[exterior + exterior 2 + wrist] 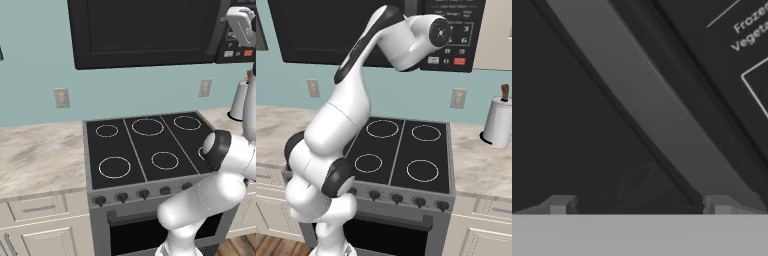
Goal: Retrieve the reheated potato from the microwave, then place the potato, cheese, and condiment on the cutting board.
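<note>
Gripper at the microwave door handle, jaws wide, holding nothing.

Microwave (145,30) fills the top of both base frames, door shut. I see no potato, presumably inside; judging by that, opening the door is step one. Gripper (639,205) is up close to the door front; hand view shows the grey handle (647,105) running diagonally between glass and keypad (453,30), both fingertips (559,204) spread at the bottom edge. It's likely lined up that way to straddle the handle and pull.

Counts: one microwave, one stove (401,155) mid-frame with six rings in left base view, two wall outlets (61,97), one paper towel roll (498,122) at right. Cheese, condiment and board not spotted.
</note>
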